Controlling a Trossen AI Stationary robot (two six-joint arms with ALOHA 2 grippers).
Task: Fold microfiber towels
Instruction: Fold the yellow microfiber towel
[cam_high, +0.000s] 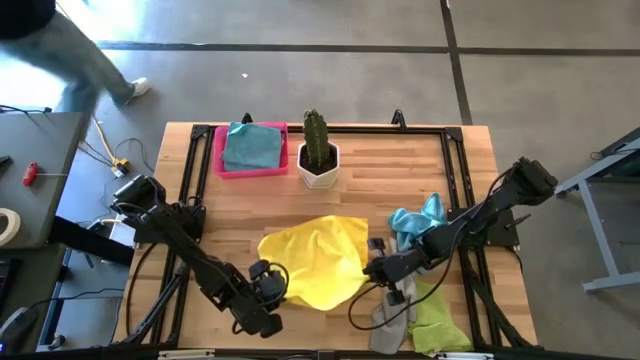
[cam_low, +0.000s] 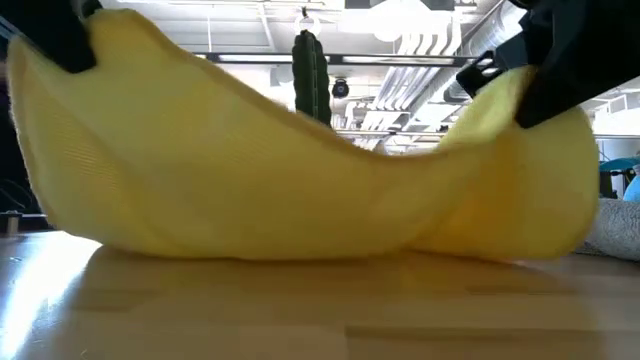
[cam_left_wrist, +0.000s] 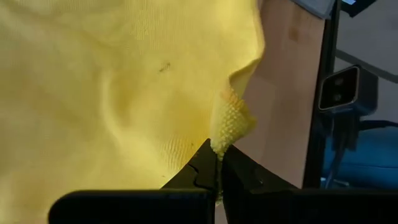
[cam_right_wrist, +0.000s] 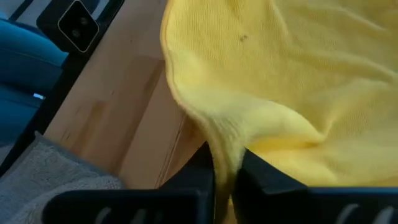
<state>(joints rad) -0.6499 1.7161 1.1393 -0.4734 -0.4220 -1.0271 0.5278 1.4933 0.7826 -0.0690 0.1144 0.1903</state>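
Mid-fold: my left claw (cam_left_wrist: 217, 163) and right claw (cam_right_wrist: 227, 169) each pinch a yellow towel (cam_high: 315, 260) corner; next, carry both corners across.

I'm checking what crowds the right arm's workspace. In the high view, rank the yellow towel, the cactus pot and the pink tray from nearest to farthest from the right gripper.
1. Yellow towel: its edge is pinched in the right gripper, mid-table.
2. Cactus pot: at the table's far side, near the middle.
3. Pink tray: beside the pot, farther toward the left arm's side.
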